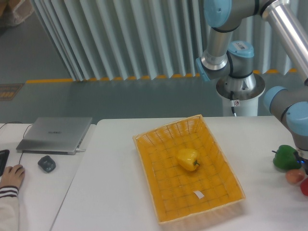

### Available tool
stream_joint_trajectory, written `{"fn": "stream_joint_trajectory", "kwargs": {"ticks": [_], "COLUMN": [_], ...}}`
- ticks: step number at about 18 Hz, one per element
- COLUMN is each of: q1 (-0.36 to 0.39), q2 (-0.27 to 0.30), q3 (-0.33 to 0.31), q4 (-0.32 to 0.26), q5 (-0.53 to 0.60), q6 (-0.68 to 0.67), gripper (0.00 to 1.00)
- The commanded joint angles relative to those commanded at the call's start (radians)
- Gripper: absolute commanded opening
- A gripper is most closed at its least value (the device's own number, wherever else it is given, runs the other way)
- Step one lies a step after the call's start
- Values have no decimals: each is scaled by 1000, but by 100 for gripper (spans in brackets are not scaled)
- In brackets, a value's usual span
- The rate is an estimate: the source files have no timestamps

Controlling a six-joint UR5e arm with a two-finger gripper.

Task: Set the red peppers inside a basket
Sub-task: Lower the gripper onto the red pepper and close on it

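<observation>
The yellow-orange woven basket (163, 202) lies in the middle of the white table, with a yellow pepper (188, 159) and a small white tag inside. A sliver of glossy red (305, 187) shows at the right frame edge and may be the red pepper; most of it is cut off. The arm's wrist (296, 120) comes down at the far right. Only a dark bit of the gripper (302, 159) shows above the produce there; its fingers are out of frame.
A green pepper (286, 157) and a small orange-red fruit (294, 176) lie at the right edge. A closed laptop (55, 134), a mouse (46, 164) and a person's hand (12, 176) are on the left table.
</observation>
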Motion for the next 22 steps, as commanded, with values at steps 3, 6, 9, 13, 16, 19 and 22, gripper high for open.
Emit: {"fn": "stream_joint_trajectory", "kwargs": {"ticks": [3,6,9,13,16,19,22], "q1": [0,0,0,5,5,5,26], "q2": [-11,-11,-9,2,5,8,38], "q3": [-2,-2,-2,3,3,3,11], "q4": [0,0,-2,-11,-11,-12,-58], "q5": [0,2,5,-9,-25,-55,-141], "q6": [2,3,0,6,0,-9,-24], "gripper": [100,100,53,48,45,40,40]}}
